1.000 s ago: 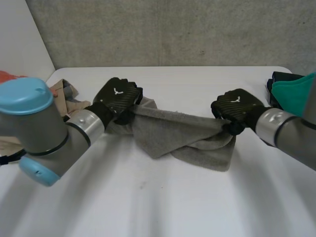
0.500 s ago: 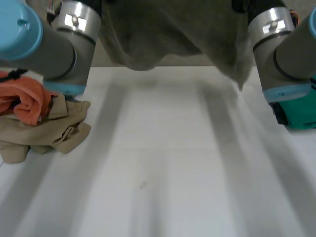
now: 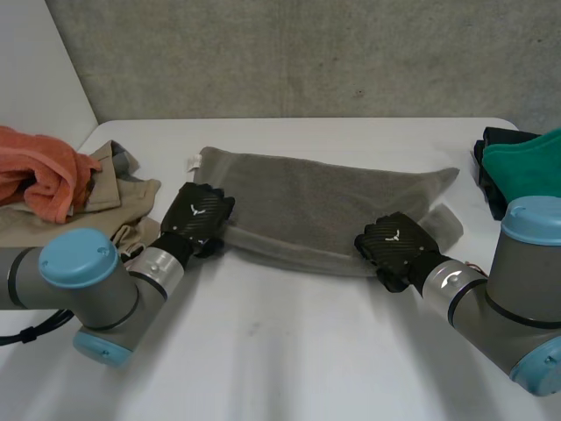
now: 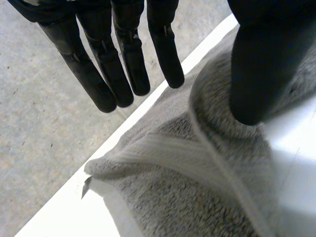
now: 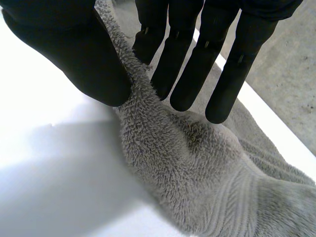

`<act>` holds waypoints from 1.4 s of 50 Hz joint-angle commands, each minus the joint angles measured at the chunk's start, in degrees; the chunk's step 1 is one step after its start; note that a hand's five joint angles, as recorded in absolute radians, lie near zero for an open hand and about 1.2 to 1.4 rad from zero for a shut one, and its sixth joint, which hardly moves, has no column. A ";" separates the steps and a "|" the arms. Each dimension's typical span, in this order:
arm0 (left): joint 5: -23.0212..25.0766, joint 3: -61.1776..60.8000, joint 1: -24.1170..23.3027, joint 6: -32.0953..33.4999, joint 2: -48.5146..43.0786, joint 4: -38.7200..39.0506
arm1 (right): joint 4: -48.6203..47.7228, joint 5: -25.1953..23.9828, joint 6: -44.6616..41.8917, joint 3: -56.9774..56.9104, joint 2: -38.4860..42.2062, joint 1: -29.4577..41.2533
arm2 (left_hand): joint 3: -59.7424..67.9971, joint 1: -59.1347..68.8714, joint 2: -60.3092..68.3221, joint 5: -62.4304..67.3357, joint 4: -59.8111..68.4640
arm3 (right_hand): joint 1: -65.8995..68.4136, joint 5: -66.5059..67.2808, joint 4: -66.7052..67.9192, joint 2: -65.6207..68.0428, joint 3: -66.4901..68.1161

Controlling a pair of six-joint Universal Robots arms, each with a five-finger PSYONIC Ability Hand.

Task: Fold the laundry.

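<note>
One grey towel (image 3: 324, 206) touches left robot hand (image 3: 200, 217) and right robot hand (image 3: 396, 250).

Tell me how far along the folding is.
Done: the grey towel lies spread out on the table. In hand: left hand open at its near edge, right hand pinching that edge. Left: every fold, plus the orange-and-tan cloth pile beside it.
</note>
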 commanded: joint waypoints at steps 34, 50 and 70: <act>-5.86 3.52 1.04 -0.36 3.78 -23.50 | 4.63 1.27 3.41 -0.97 -2.47 -1.94 | 6.47 7.89 6.69 6.27 6.27 | 16.25 12.37 11.33 12.73 11.71; -6.74 5.44 -1.25 -3.87 3.17 -27.54 | 4.63 1.27 3.32 -0.97 -2.21 -2.21 | -4.80 -3.38 -4.58 -5.00 -5.00 | 16.25 12.37 11.33 12.73 11.71; -16.41 10.73 -2.48 -0.98 3.51 -26.67 | 12.79 -1.01 3.32 -0.88 -4.23 -1.94 | 34.37 35.80 34.59 34.18 34.18 | 13.40 9.52 8.48 9.87 8.86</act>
